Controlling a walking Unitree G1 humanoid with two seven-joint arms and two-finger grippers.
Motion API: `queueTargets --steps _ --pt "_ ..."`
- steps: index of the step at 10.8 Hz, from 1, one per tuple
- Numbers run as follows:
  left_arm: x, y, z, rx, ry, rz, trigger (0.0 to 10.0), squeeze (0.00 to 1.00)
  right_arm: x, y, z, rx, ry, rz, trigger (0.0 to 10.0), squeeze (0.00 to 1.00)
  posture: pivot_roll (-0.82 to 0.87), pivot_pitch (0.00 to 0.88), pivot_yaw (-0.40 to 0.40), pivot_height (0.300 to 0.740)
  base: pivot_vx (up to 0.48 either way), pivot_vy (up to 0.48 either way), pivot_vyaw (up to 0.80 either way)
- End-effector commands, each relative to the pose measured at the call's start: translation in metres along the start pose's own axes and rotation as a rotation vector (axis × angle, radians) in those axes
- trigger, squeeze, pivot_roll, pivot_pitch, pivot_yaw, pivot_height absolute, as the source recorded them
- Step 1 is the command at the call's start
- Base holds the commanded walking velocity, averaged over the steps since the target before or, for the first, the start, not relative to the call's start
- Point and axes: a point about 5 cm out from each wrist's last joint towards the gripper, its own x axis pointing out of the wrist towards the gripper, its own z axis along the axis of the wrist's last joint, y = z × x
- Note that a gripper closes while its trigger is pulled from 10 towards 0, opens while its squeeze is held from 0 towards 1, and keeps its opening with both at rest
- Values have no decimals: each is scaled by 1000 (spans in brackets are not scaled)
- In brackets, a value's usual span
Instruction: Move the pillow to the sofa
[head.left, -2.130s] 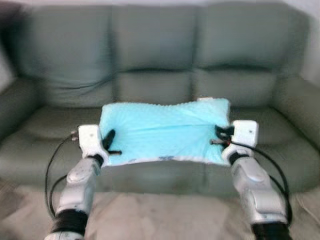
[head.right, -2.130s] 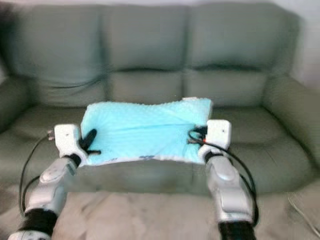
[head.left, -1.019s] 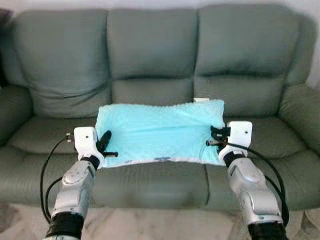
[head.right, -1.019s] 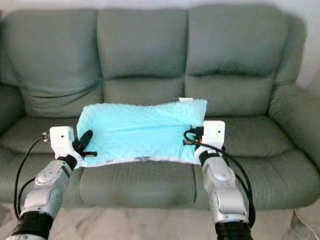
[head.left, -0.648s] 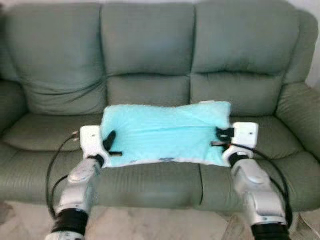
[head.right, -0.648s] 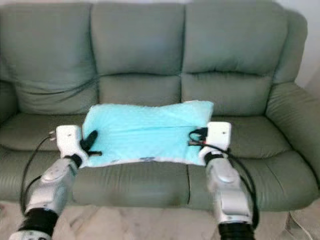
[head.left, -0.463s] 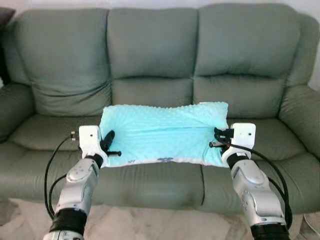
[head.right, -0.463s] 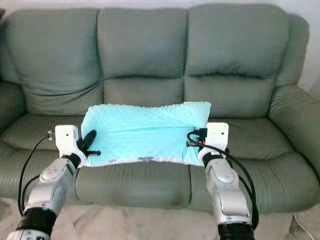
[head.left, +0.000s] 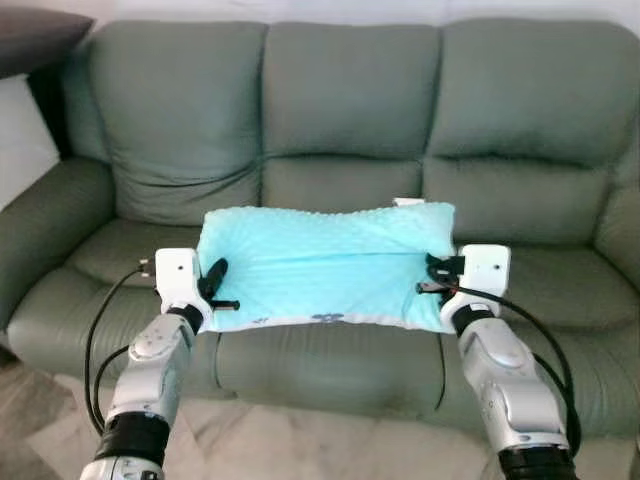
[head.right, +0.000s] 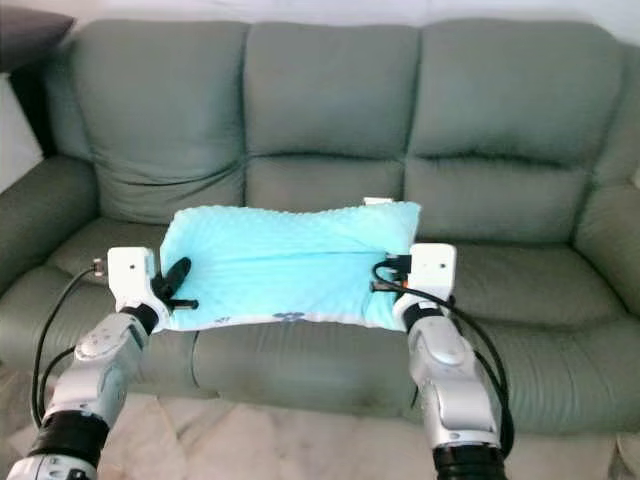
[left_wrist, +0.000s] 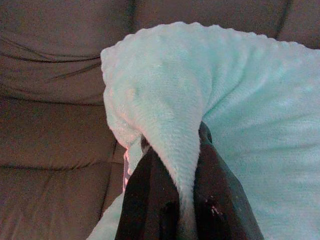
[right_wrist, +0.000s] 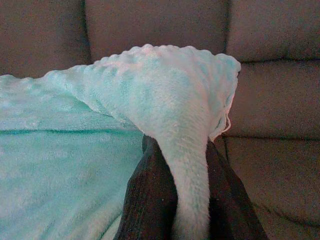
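Light blue pillow (head.left: 325, 270) is held flat between both arms, in front of the green sofa (head.left: 340, 130) and over the near edge of its seat cushions. Left gripper (head.left: 212, 285) jaws clamp a fold of the pillow's left edge. Right gripper (head.left: 435, 275) jaws clamp its right edge likewise.

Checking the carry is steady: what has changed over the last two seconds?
Only the view shifted as the robot moved; the sofa sits differently in frame. The left gripper and right gripper still pinch the pillow by its ends, level between them.
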Motion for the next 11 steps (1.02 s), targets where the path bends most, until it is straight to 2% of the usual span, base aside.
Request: queueTargets --steps 1,3,5,6,7,11 --pt "-1 0 2 10 -15 2 10000 0 -1 -12 8 -8 -35 -54 10000 0 -145 39 44 740 0 0 0" --pt "-1 -3 1 0 -20 -19 10000 0 -1 -12 8 -8 -36 -55 10000 0 -146 42 45 740 0 0 0" --pt "0 -7 1 45 -25 -20 10000 0 -1 -12 8 -3 -35 -57 10000 0 -146 42 45 740 0 0 0" --pt "1 -11 2 63 -34 -47 10000 0 -1 -12 8 -1 -31 -57 10000 0 -146 42 45 740 0 0 -594" --pt "1 -13 1 24 -24 -72 10000 0 -1 -12 8 -3 -30 -60 10000 0 -147 44 46 740 0 0 -800" --pt "-2 -14 0 -4 -26 -100 10000 0 -2 -12 8 -7 -35 -57 10000 0 -147 47 45 740 0 0 0"
